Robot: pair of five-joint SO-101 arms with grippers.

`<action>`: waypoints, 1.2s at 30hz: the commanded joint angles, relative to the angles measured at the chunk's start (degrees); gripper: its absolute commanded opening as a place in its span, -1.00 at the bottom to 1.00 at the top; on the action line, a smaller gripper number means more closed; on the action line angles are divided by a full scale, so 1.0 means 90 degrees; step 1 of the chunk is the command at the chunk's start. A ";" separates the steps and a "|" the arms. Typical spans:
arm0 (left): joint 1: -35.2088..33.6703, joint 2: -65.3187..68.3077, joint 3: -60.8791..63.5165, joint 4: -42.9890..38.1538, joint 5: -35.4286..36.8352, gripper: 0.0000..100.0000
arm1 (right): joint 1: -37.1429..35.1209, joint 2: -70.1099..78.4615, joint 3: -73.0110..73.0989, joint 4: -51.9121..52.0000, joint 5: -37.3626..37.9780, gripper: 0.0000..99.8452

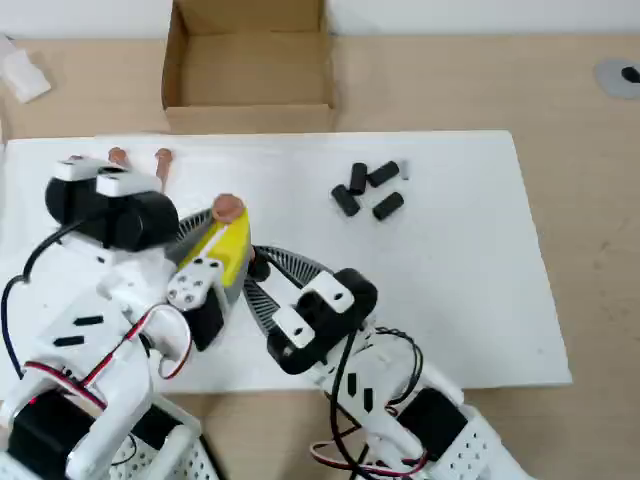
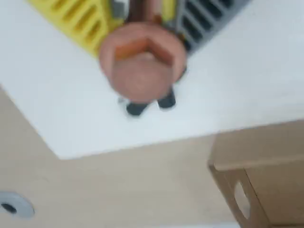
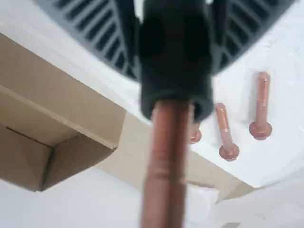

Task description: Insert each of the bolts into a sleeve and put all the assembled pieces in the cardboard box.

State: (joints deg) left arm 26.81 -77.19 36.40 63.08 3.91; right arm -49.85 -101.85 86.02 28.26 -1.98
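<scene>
My left gripper (image 1: 228, 228) (image 2: 142, 9), with one yellow finger (image 2: 76, 19) and one grey, is shut on a copper bolt (image 1: 228, 208) (image 2: 142, 66) just behind its head. The bolt's shaft (image 3: 166, 166) runs into a black sleeve (image 1: 259, 268) (image 3: 175, 61), on which my right gripper (image 1: 263, 270) (image 3: 175, 19) is shut. Both meet above the white mat (image 1: 450, 280), left of centre. Several loose black sleeves (image 1: 365, 190) (image 2: 135, 108) lie on the mat at the right. Loose bolts (image 1: 162, 165) (image 3: 261, 104) lie at the mat's far left. The open cardboard box (image 1: 250, 70) (image 3: 47, 123) (image 2: 256, 180) stands behind the mat.
A grey disc (image 1: 618, 77) is set in the wooden table at the far right. A white object (image 1: 22, 75) lies at the far left corner. The mat's right half is bare past the sleeves.
</scene>
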 commanded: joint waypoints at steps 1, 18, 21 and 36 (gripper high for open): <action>0.0176 0.0005 -0.0166 0.0166 -0.0039 -0.91 | -0.0024 -0.0112 -0.0073 -0.0010 -0.0049 -0.98; 0.0107 0.0073 -0.0781 0.1524 -0.0059 -0.69 | -0.0024 -0.0054 -0.0464 0.0703 -0.0068 -0.98; 0.0107 0.0249 -0.0967 0.1670 -0.0068 -0.67 | -0.0024 -0.0054 -0.0464 0.0752 -0.0068 -0.98; -0.0068 0.2232 -0.4845 0.3399 0.0234 -0.67 | 0.0444 0.0024 -0.0698 0.0713 -0.0078 -0.98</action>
State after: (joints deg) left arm 27.16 -59.96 0.09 92.35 5.76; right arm -47.03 -101.76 85.23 35.03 -2.15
